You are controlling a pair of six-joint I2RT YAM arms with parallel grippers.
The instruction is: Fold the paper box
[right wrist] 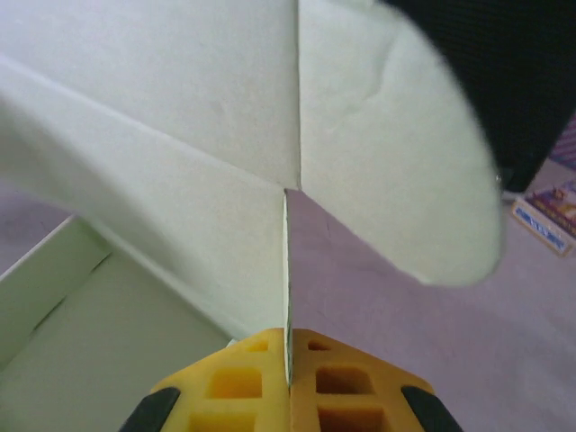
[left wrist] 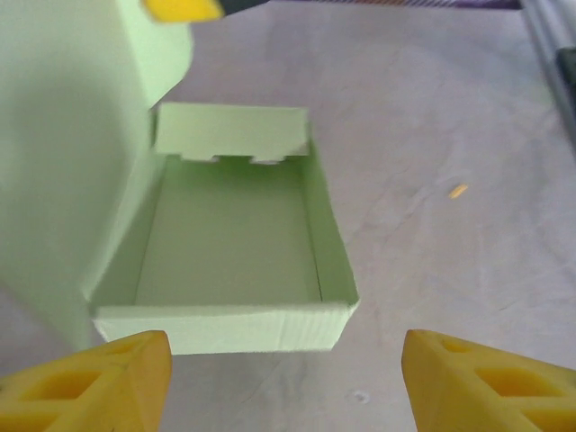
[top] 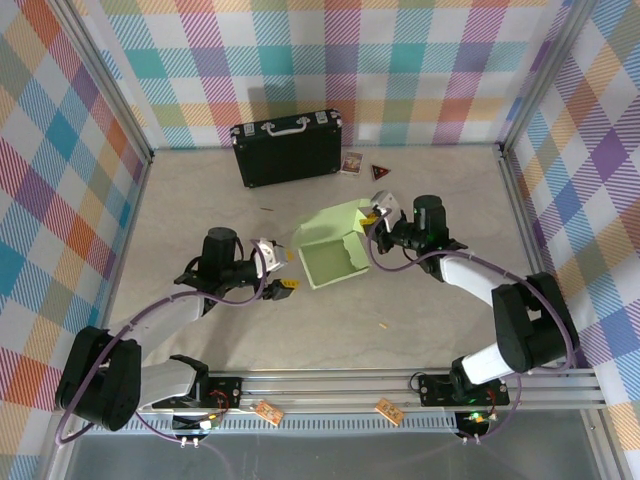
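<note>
Plaid walls all round, grey tabletop (top: 420,310) below, and the paper box (top: 330,262) sits dead centre of the overhead view, with the black case (top: 287,148) well behind it at the top. The tray looks formed: four walls up, the notched inner flap (left wrist: 232,133) standing at the far end in the left wrist view.

The lid panel (top: 340,216) rears up along the box's back edge. The right gripper (right wrist: 288,389) is clamped on a thin edge of that lid card, which runs straight down between its yellow fingertips.

The left gripper (left wrist: 288,396) is spread wide and grasping nothing, its tips either side of the tray's near wall at the bottom of the frame.

My read: this is the lid-closing step. The right arm needs to swing the panel over the tray and tuck its rounded tab (right wrist: 405,180) inside. The left should brace the tray so the light card doesn't skid.
</note>
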